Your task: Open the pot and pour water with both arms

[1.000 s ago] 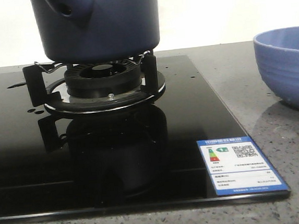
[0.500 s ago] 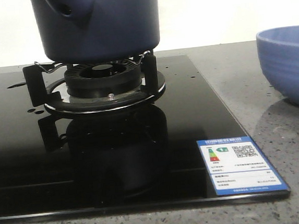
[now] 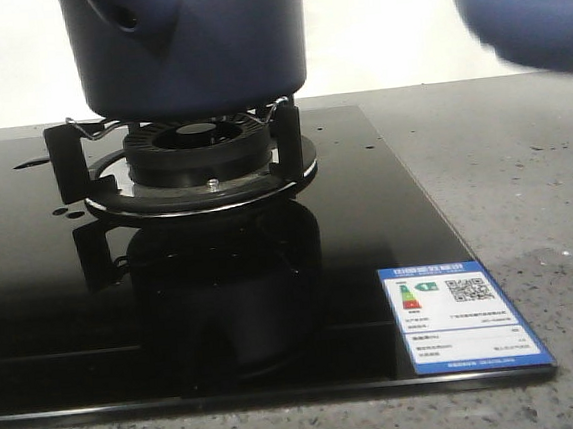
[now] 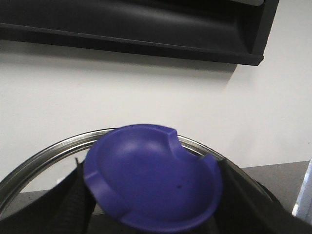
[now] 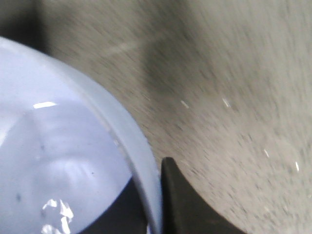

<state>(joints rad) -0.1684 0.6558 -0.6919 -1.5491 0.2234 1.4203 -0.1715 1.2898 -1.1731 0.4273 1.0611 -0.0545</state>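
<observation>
The dark navy pot [image 3: 191, 42] stands on the burner [image 3: 195, 147], its stubby tube handle [image 3: 134, 17] pointing front-left; its top is cut off by the frame. In the left wrist view, my left gripper [image 4: 151, 195] is shut on the blue knob [image 4: 151, 178] of a metal-rimmed glass lid [image 4: 44, 156], held up against a white wall. My right gripper [image 5: 153, 204] is shut on the rim of the periwinkle bowl [image 5: 58, 161], with one finger [image 5: 185, 204] outside the wall. Light glints inside the bowl. From the front, the bowl [image 3: 524, 8] hangs blurred at the upper right.
A black glass cooktop [image 3: 33, 297] carries the burner and an energy label [image 3: 461, 315] at its front right corner. Grey speckled counter [image 3: 525, 184] lies to the right. A dark range hood [image 4: 146, 29] hangs on the wall behind the lid.
The bowl has risen off the counter at the right and now hangs high at the upper right. The pot has not moved.
</observation>
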